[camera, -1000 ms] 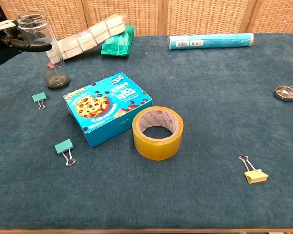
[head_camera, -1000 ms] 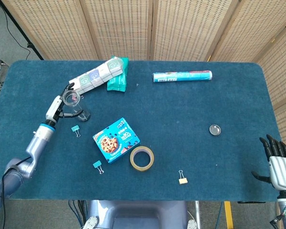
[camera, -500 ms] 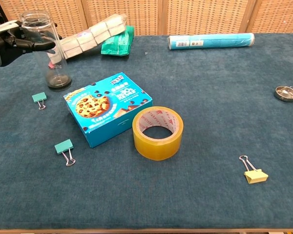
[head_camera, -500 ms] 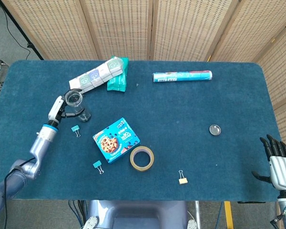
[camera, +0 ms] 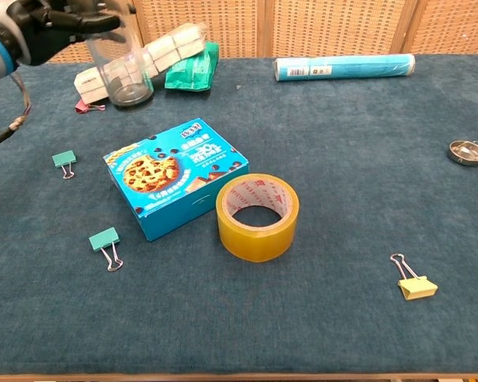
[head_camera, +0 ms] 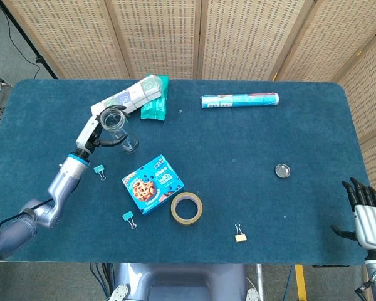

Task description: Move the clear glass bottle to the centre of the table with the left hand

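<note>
The robot's left hand [head_camera: 95, 130] grips the clear glass bottle [head_camera: 120, 130] near its open mouth, fingers [camera: 80, 19] wrapped around the upper wall, and carries it clear of the table [head_camera: 313, 125]. The bottle hangs roughly upright, long axis near vertical, its base [camera: 132, 94] tilted a little away from the fingers toward the table's middle. It is over the far-left part of the cloth, just in front of the pale multipack [head_camera: 126, 99] and the green packet [head_camera: 155, 105].

From the fingers, the table's centre lies well off to the right and slightly nearer the robot, past the far corner of the cookie box [head_camera: 153, 183]. That open stretch is judged to be where the bottle must travel. The right hand [head_camera: 365, 216] waits at the near-right edge, fingers apart and holding nothing, far from the bottle.

Compared with 1 second ago, the bottle has left its spot beside the teal binder clip [head_camera: 99, 170], risen, and shifted right toward the multipack. The arm has swung with it. In the chest view a small pink object [camera: 84, 104] now shows near the multipack's end. The tape roll [head_camera: 186, 207], the blue tube [head_camera: 239, 100] and the small metal cap [head_camera: 282, 170] have not moved.
</note>
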Controlling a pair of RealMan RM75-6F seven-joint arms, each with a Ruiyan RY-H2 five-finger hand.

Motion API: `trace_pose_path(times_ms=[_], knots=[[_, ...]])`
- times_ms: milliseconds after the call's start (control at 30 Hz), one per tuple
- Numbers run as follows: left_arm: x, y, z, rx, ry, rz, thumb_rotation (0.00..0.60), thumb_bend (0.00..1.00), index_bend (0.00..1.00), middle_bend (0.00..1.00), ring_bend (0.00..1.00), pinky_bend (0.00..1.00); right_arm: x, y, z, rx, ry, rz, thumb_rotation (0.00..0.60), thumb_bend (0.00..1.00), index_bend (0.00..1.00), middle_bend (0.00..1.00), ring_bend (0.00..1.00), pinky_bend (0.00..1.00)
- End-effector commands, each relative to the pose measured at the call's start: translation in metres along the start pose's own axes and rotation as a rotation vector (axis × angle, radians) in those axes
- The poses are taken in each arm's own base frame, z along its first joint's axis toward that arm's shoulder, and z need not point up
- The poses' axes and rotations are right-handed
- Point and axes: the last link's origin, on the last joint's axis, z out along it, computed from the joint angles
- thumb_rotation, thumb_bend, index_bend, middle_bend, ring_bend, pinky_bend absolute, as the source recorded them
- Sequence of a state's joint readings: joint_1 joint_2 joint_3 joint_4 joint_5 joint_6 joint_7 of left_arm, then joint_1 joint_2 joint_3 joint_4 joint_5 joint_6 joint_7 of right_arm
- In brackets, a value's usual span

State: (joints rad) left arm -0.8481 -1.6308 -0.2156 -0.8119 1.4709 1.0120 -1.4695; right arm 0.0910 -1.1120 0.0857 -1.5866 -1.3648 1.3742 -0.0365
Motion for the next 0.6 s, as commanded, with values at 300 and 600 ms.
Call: trace_pose_path(times_ms=[300,600], knots=[[-0.078,0.045,0.064,-0.084,-0.062,0.009,0.600,0.38,0.42,0.36,0.27,0.33,-0.001,0.009,0.003,-0.030,-0.016,0.013,0.600,0.03,0.00,0.00,0.00,0.00],[-0.132,0.034,0.080,-0.033,-0.137,-0.031,0.600,0.38,0.42,0.36,0.27,0.33,-0.002,0.015,0.005,-0.051,-0.028,0.022,0.600,0.03,0.00,0.00,0.00,0.00]])
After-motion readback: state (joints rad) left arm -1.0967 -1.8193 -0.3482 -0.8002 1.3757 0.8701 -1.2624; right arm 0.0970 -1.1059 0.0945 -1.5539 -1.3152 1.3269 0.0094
